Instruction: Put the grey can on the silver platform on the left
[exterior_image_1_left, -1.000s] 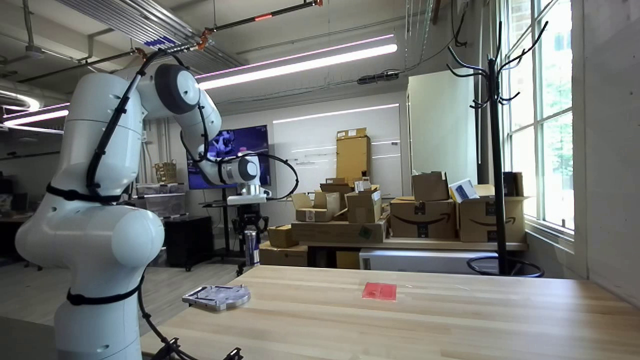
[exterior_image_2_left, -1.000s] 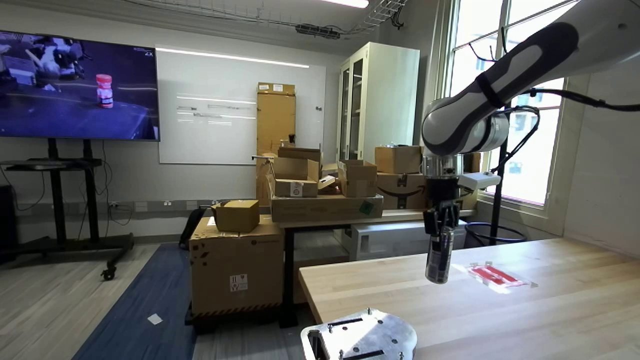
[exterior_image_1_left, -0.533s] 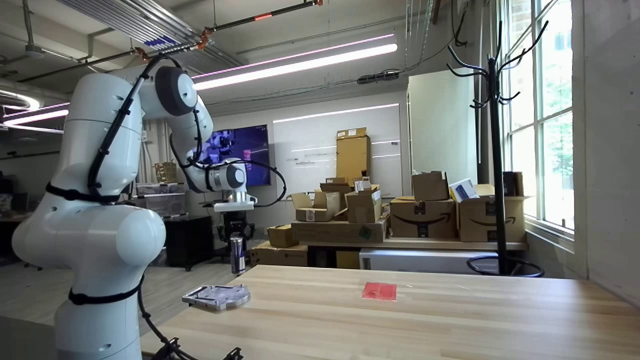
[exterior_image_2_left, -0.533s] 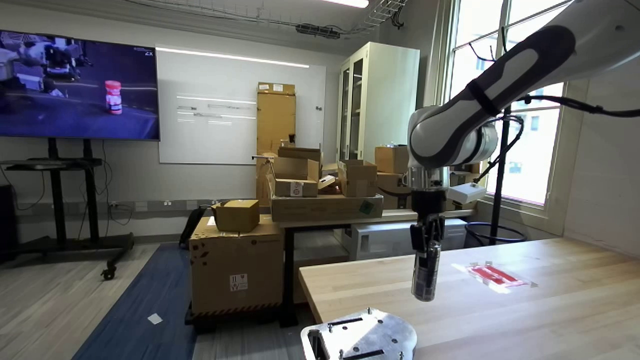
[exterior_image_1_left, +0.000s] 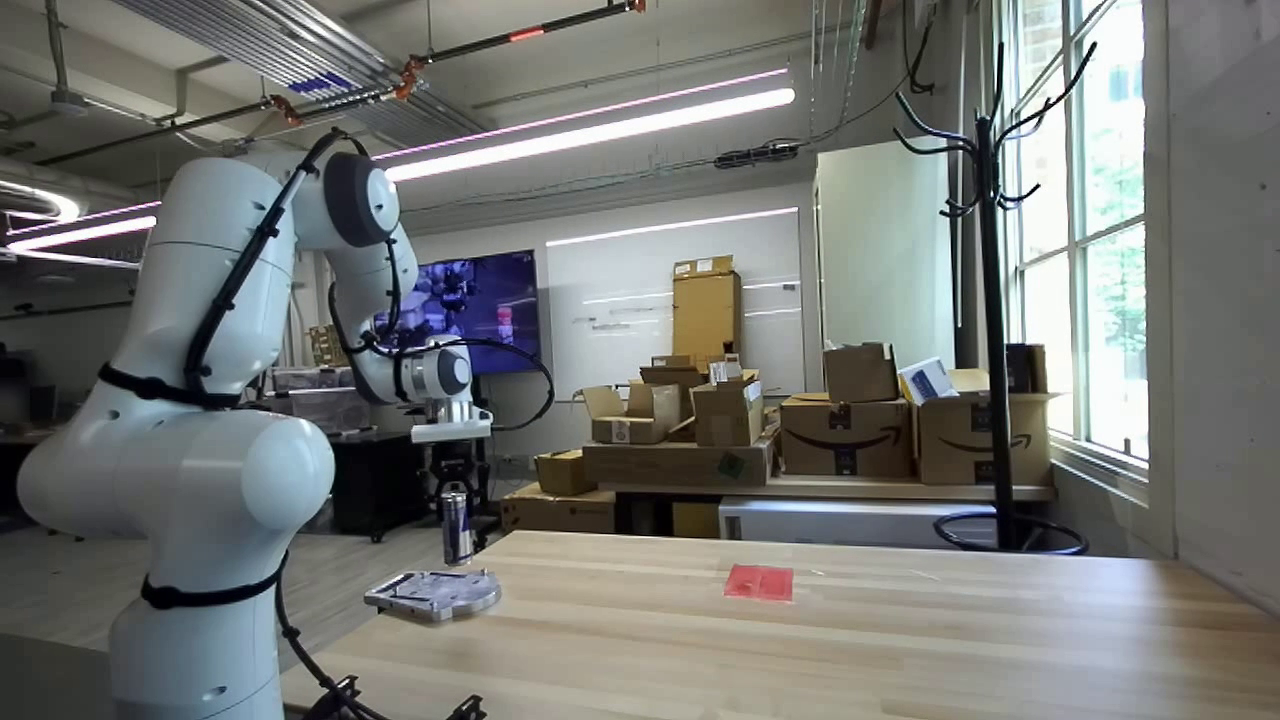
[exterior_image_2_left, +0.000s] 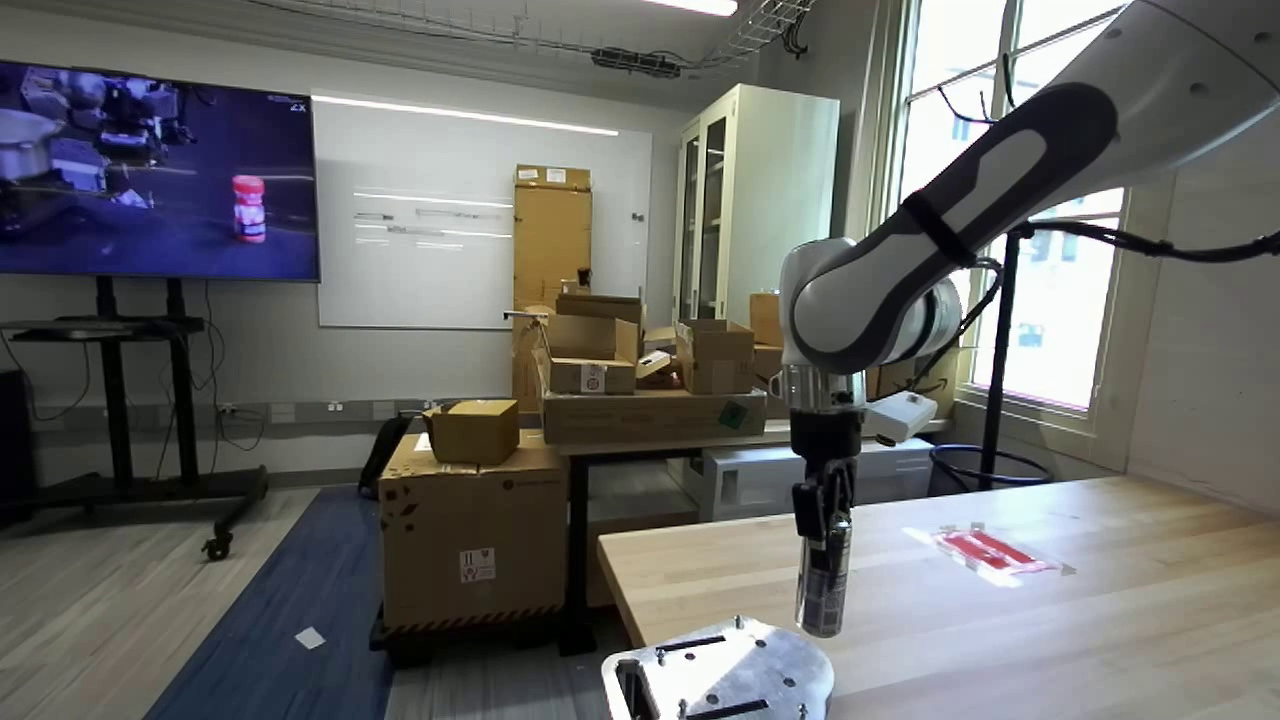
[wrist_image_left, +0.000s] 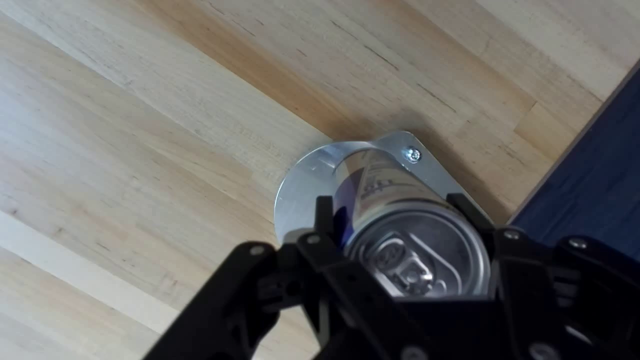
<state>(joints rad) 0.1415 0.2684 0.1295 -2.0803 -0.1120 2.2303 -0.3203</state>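
Pale wooden tabletop (exterior_image_2_left: 1000, 640) being sunlit; grey drink can (exterior_image_2_left: 823, 600) being pinched by jaws of gripper (wrist_image_left: 392, 212), being held just above silver platform (exterior_image_2_left: 738, 668). Likely light, slick, dentable; best being gripped gently near stiffer top.

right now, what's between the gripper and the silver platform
In an exterior view, the grey can, held by the gripper, hangs between it and the silver platform, with a gap visible under the can.

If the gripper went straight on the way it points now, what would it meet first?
Pointing down, the gripper would likely bring its held grey can onto the silver platform first, perhaps near the rounded edge; depth and exact alignment are unclear.
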